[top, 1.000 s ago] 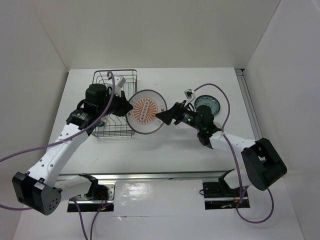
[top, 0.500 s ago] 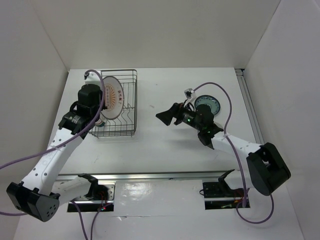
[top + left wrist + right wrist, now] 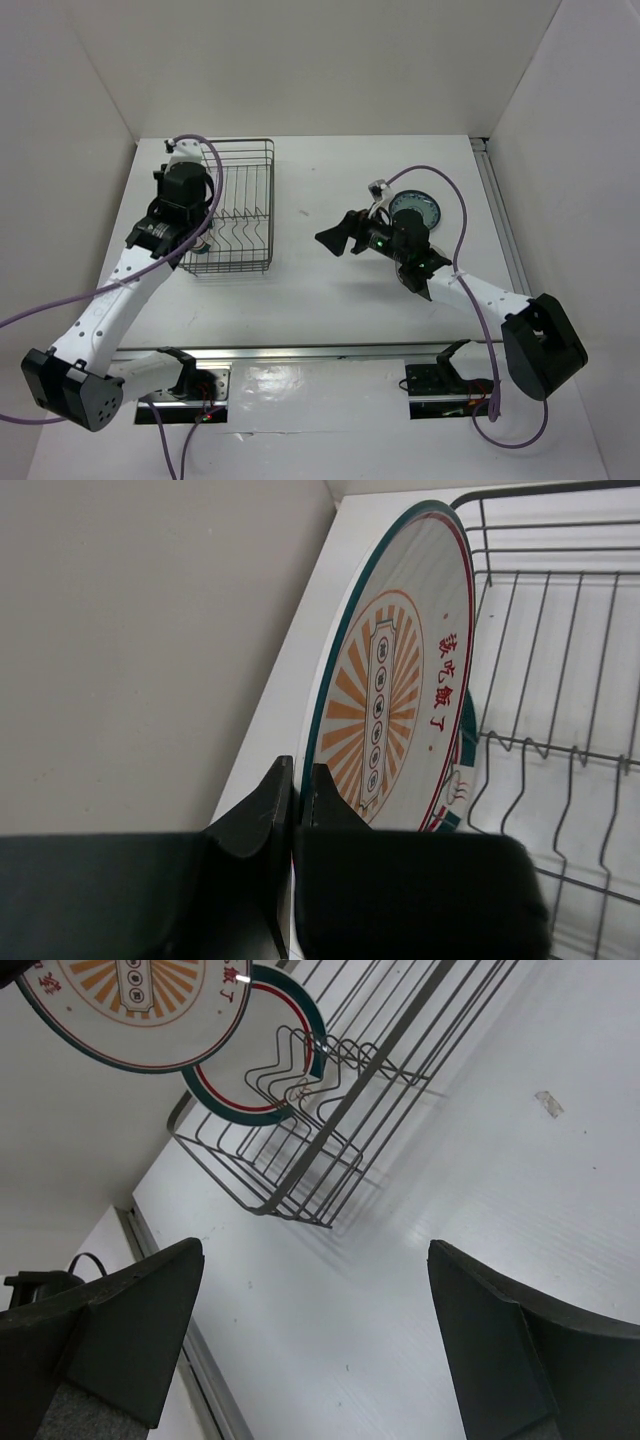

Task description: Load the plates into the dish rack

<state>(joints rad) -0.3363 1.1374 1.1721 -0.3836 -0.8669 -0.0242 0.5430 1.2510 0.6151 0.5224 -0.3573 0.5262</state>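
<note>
My left gripper (image 3: 298, 775) is shut on the rim of the white plate with the orange sunburst centre (image 3: 400, 690), which it holds upright on edge at the left end of the dish rack (image 3: 238, 205). Whether the plate's lower edge rests between the prongs is hidden. Just behind it, the plate with the teal-red rim (image 3: 268, 1080) stands in the rack (image 3: 345, 1090). The sunburst plate (image 3: 130, 1000) also shows in the right wrist view. My right gripper (image 3: 332, 238) hovers open over mid-table with nothing between its fingers (image 3: 130, 1310). A patterned teal-blue plate (image 3: 416, 210) lies flat behind the right arm.
White walls enclose the table on the left, back and right; the left wall (image 3: 150, 630) is close beside the rack. A metal rail (image 3: 300, 352) runs along the near edge by the arm bases. Purple cables (image 3: 440, 180) arc over both arms.
The left arm swung the sunburst plate from mid-table leftward to the rack's left end and turned it on edge. The right gripper opened wide and drew slightly back.
</note>
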